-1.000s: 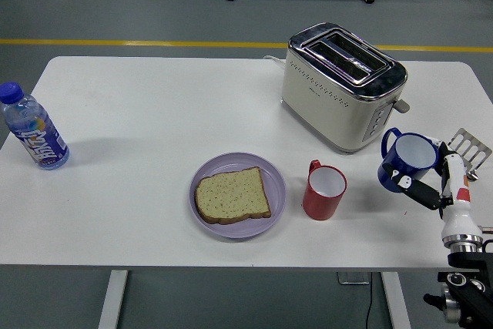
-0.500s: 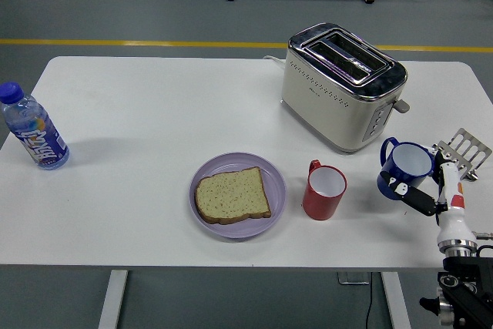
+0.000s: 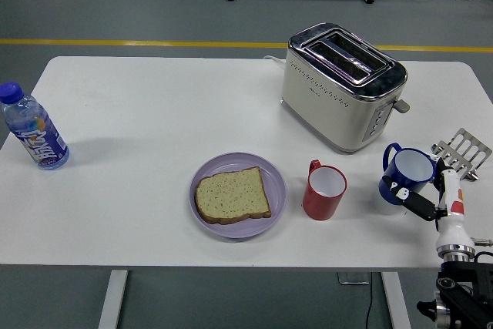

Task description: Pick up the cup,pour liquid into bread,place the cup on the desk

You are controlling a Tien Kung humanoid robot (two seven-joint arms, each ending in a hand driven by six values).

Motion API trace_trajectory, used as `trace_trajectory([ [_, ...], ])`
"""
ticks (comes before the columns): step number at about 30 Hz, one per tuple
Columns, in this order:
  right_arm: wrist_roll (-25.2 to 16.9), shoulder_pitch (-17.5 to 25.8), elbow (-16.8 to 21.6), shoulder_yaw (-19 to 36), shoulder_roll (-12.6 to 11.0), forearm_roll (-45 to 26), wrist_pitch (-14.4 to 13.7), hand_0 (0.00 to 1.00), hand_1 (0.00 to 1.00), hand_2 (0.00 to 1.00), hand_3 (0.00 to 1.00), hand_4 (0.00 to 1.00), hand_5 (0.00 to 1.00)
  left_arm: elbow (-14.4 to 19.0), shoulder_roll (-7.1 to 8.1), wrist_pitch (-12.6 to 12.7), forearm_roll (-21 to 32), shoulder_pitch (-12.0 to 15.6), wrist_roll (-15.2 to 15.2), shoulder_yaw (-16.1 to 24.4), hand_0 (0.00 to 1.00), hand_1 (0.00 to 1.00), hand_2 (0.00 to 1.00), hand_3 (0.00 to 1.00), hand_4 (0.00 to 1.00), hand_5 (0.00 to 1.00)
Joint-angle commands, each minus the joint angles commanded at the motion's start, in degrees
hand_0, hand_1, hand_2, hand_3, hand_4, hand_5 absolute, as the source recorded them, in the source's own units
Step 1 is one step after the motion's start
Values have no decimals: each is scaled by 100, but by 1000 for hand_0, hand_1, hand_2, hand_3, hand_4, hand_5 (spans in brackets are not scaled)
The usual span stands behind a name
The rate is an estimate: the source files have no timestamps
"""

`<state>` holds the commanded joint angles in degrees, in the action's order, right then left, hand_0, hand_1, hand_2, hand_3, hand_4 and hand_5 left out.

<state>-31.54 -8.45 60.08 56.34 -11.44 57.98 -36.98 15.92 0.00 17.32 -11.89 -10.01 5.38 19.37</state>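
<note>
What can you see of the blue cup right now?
The blue cup is a glossy mug, dark blue outside and white inside, with a loop handle pointing up-left toward the toaster. It sits upright near the table's right edge, right of the red cup. The right robot hand has its fingers around the cup's lower side. Any contents cannot be made out.

Right hand (image 3: 431, 190) grips blue cup (image 3: 407, 173) — upright; tabletop
</note>
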Motion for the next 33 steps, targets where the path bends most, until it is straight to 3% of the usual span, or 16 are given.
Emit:
trace_trajectory([
  [33,-171,-174,-600,-249,197,-383,0,376,291,433,466,620,31,12,0,-10,-76,-20,32,37,681,684,698,543,253,998],
])
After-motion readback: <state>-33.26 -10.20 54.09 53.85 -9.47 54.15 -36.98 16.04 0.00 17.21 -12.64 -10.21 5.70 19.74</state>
